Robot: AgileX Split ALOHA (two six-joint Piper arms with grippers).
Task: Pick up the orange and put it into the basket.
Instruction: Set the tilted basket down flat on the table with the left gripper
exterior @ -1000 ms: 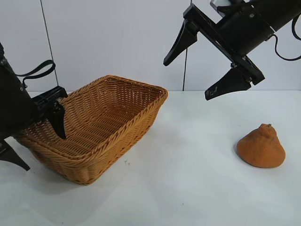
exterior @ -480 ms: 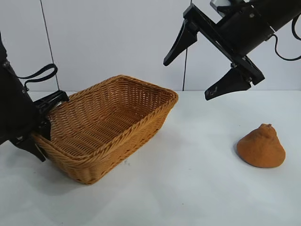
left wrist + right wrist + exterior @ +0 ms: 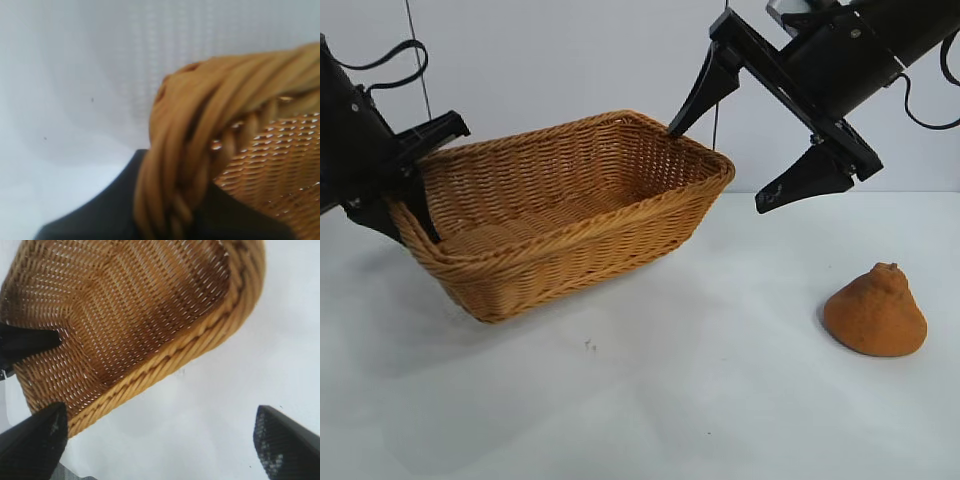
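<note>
basket (image 3: 570,215) lifted, tilted since earlier | left tool (image 3: 405,200) pinching its rim | right tool (image 3: 735,150) spread | orange (image 3: 875,310) on table (image 3: 720,400)

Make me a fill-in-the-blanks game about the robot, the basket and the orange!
The left tool is shut on the rim of the ____. The basket is lifted at one end, so it sits ____. The orange lies on the ____. The right tool, above the table, is wide ____.

Missing words: basket; tilted; table; open

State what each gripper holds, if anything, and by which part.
The left gripper grips the basket by its braided end rim; the right gripper hangs open, empty.
</note>
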